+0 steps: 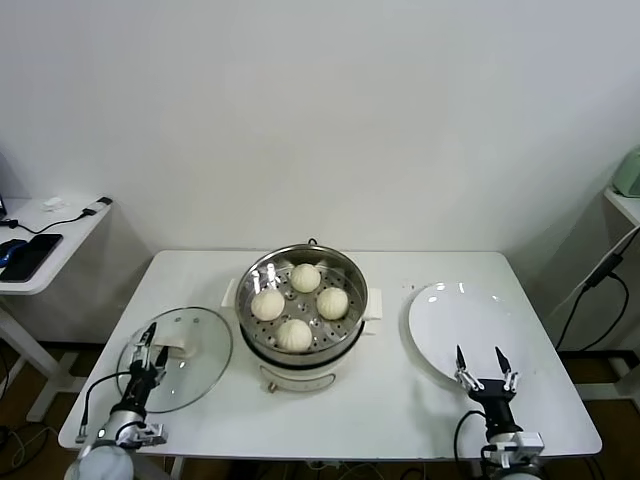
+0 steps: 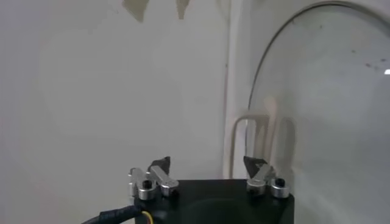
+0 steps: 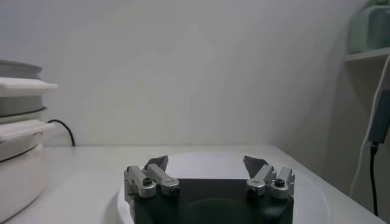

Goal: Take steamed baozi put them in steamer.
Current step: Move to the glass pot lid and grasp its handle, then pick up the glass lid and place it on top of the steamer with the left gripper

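All four steamed baozi are judged loaded in the steamer; with left gripper and right gripper spread empty, fitting the glass lid, at nine o'clock, may be called for.

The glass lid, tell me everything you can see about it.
The glass lid is round and clear with a thin metal rim and a white handle near its middle. It lies flat on the white table, to the robot's left of the steamer, off the pot. The open left gripper is over its near edge, by the handle; contact cannot be told.
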{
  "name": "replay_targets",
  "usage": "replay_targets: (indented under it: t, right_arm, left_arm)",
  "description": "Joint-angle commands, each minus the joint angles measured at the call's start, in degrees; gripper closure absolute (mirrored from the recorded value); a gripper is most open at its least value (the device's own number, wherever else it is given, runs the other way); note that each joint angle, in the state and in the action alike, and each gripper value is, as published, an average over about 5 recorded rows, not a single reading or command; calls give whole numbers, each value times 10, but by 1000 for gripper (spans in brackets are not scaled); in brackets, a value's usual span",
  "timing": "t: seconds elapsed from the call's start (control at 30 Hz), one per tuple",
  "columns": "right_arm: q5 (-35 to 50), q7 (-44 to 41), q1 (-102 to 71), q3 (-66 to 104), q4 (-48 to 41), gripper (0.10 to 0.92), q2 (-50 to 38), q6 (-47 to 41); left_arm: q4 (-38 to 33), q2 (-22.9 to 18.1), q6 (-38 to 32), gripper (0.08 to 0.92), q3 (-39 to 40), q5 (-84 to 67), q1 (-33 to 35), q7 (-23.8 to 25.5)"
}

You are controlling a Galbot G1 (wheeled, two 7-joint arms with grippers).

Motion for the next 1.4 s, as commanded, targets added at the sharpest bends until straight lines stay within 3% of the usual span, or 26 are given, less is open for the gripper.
replay_targets:
  t: [0.03, 0.7, 1.13, 1.4]
  right_arm:
    - [-3, 2, 0, -4, -2, 203, 1, 2]
    - [-6, 14, 3, -25, 1, 202, -1, 7]
    - [-8, 17, -12, -22, 15, 203, -1, 12]
    - [-15, 19, -27, -13, 32, 203, 0, 11]
  left_arm:
    - [39, -4, 9, 259, 4, -1, -16, -7]
    - [32, -25, 8, 832, -2, 5, -22, -22]
    - [-169, -16, 56, 865, -29, -81, 40, 42]
    - [-317, 42, 138, 865, -54, -123, 85, 164]
